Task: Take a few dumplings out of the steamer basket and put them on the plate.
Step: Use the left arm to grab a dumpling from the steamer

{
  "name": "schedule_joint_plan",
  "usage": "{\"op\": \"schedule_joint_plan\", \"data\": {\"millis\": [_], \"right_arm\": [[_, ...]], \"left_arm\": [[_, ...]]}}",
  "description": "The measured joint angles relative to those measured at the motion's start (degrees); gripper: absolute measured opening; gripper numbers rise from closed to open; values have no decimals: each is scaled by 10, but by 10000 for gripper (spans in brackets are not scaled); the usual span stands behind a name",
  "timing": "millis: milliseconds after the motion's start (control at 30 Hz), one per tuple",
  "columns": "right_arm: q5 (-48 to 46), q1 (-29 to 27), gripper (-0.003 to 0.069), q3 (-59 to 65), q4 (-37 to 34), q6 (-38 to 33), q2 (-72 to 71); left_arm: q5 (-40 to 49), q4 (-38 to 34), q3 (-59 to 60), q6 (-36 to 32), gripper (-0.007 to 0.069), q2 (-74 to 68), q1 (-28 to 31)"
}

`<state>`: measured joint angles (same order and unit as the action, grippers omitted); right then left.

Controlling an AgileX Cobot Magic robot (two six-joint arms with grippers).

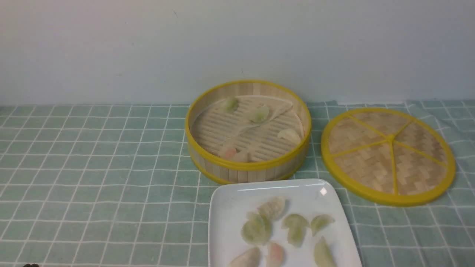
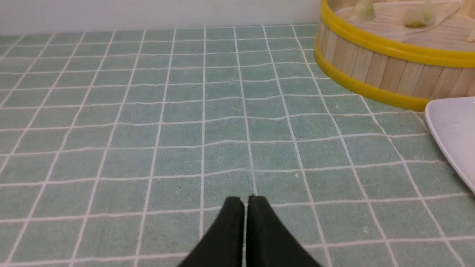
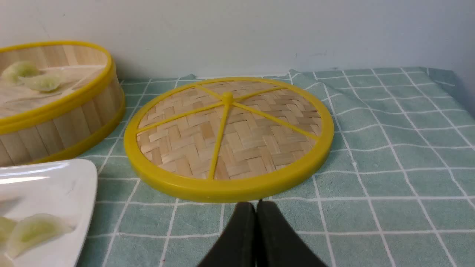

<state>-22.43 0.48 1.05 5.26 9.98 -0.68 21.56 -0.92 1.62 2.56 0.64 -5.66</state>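
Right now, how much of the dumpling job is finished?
Done: about seven dumplings lie on the plate. In hand: nothing; the left gripper and right gripper are shut, empty, over the cloth. Left: about four sit in the steamer basket.

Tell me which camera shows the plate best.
The front view: the plate shows nearly whole, several dumplings on it, only its near edge cut off. The left wrist view catches just a bare corner; the right wrist view shows one corner with a couple of dumplings.
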Motion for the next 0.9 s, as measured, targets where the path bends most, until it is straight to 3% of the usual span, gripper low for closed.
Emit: {"op": "schedule_joint_plan", "data": {"millis": [667,800,900], "right_arm": [[0,0,-15,0,0,0,0],[0,0,-15,0,-1,0,0],[0,0,-15,0,-1,0,0]], "left_arm": [[-1,0,0,1,-6,0,0],[-58,-61,1,38,-6,0,0],[-154,-116,1,62,-6,0,0]]}}
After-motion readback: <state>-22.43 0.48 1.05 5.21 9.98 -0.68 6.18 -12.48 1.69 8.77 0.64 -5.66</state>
